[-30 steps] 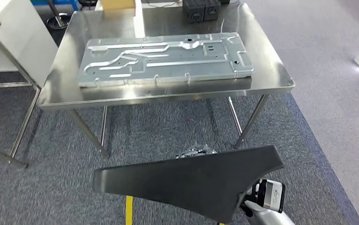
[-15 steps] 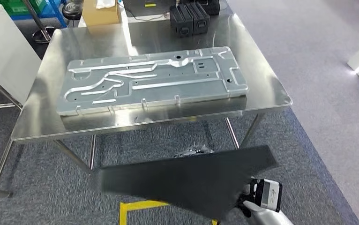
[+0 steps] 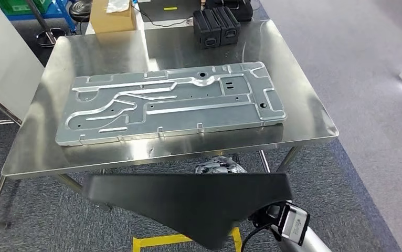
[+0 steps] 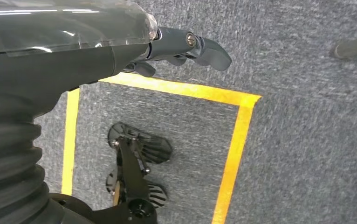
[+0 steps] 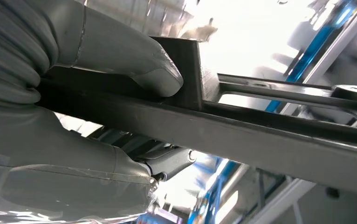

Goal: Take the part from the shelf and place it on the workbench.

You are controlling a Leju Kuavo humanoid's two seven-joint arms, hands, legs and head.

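Head view: black flat part held low in front of the steel surface, short of its near edge. Right hand clamps the part's edge, thumb on one face, fingers on the other. Left hand hangs over grey carpet with yellow tape, fingers loosely extended, holding nothing. Stamped metal panel covers mid-surface; two black boxes at far edge, cardboard box behind.
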